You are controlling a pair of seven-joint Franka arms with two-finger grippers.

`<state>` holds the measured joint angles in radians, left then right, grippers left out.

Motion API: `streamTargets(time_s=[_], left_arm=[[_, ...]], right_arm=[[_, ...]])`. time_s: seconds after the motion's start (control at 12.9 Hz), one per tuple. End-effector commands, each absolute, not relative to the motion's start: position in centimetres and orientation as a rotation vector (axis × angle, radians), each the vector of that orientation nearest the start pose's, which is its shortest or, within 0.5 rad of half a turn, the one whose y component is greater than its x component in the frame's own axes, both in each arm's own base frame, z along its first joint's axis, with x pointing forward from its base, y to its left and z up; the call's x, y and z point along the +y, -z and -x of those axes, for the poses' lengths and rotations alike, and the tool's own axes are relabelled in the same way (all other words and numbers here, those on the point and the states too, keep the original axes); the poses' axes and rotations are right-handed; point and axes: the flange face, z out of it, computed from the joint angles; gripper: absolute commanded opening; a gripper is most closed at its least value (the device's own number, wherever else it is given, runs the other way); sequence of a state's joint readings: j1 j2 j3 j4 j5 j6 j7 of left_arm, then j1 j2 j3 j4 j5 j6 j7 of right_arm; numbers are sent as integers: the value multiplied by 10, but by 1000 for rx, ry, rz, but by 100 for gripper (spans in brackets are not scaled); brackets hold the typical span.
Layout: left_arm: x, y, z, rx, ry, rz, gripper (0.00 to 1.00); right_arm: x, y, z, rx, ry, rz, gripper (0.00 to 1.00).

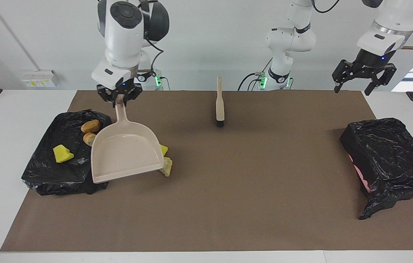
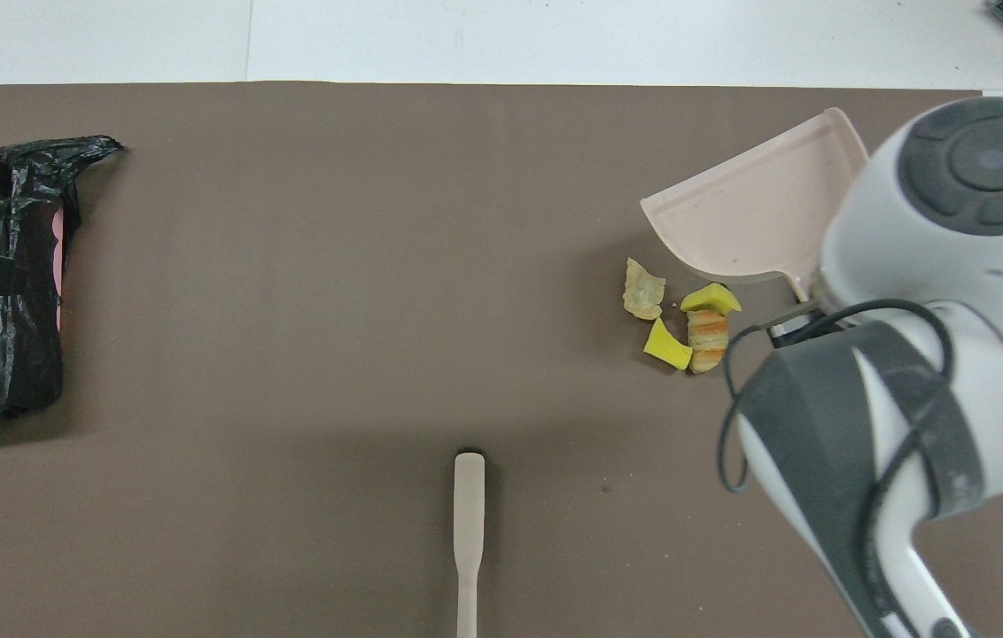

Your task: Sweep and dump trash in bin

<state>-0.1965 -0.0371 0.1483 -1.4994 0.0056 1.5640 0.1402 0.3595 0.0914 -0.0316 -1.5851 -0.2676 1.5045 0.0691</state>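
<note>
My right gripper (image 1: 119, 100) is shut on the handle of the beige dustpan (image 1: 126, 151), which hangs tilted over the mat beside the black-bagged bin (image 1: 46, 171) at the right arm's end. A yellow sponge piece (image 1: 62, 153) and two tan bread lumps (image 1: 90, 126) (image 1: 89, 138) lie on that bin's bag. Several scraps lie on the mat by the dustpan (image 2: 750, 221): a pale lump (image 2: 643, 291), two yellow pieces (image 2: 710, 297) (image 2: 666, 346) and a bread lump (image 2: 708, 341). My left gripper (image 1: 352, 87) waits open in the air at the left arm's end.
The beige brush (image 1: 220, 107) lies on the brown mat (image 1: 228, 204) near the robots, bristles pointing away from them; it also shows in the overhead view (image 2: 469, 532). A second black-bagged bin (image 1: 385, 157) sits at the left arm's end.
</note>
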Motion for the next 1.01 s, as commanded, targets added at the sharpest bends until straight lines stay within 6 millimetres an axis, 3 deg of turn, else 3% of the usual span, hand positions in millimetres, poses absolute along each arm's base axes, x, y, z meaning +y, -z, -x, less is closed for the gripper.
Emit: streamTargets(time_s=[0.0,0.08,0.23,0.31,0.39,0.62,0.78,0.93], left_arm=[[1,-684,-539,308,147,3135,100],[2,-686,-539,349,143,3120,100],[1,-686,-538,363,147,3116,100],[0,-684,-538,375,138,3116,100],[-4,-684,-538,387,135,3115,100],[-7,-684,-537,396,133,3113,100],[-8,-685,-535,399,125,3114,100],[-11,-683,-534,406,116,3114,100]], right_arm=[[226,-536,-581,-190,-152,3379,0],[253,-529,-585,-167,-122,3327,0],[278,-526,-591,-150,-27,3166,0],[297,-506,-594,-175,-27,3158,0],[330,-491,-591,-174,19,3147,0],[400,-428,-588,-46,116,3115,0],[425,-393,-587,20,153,3091,0],[429,-387,-588,21,164,3070,0]])
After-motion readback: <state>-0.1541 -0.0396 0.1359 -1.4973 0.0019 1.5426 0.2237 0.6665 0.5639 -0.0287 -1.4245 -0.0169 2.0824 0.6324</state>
